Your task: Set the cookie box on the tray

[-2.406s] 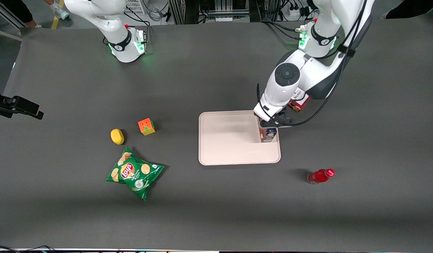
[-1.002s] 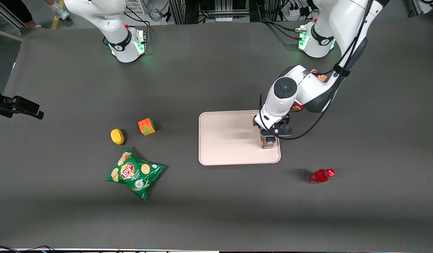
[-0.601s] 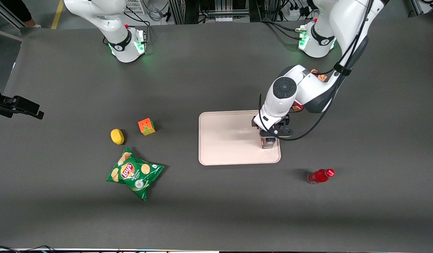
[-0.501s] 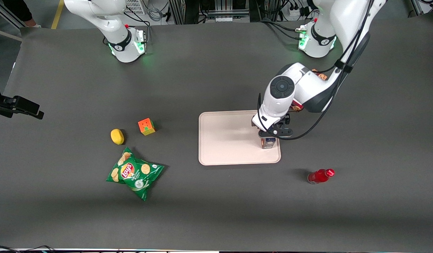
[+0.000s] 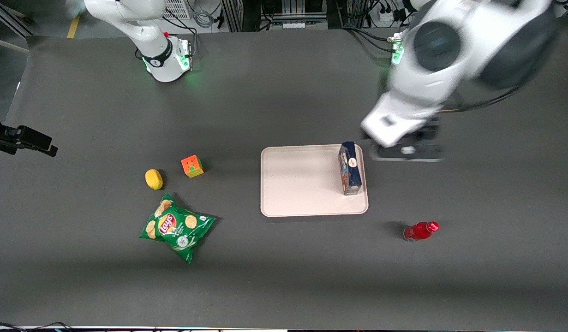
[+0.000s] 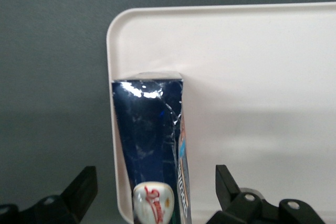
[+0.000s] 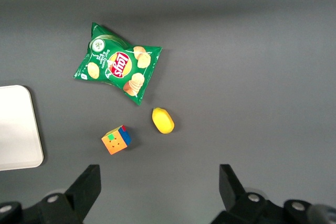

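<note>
Only "Lay's" reads, on the green chip bag [image 5: 176, 229].

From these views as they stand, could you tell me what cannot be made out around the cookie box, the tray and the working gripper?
- Front view: the gripper, raised near the tray toward the working arm's end, is smeared by motion blur.
- Left wrist view: the cookie box, standing on edge in the tray, is cut off by the picture's edge, as are the open gripper's fingertips.
- Front view: the box's lettering is too small to read.
</note>
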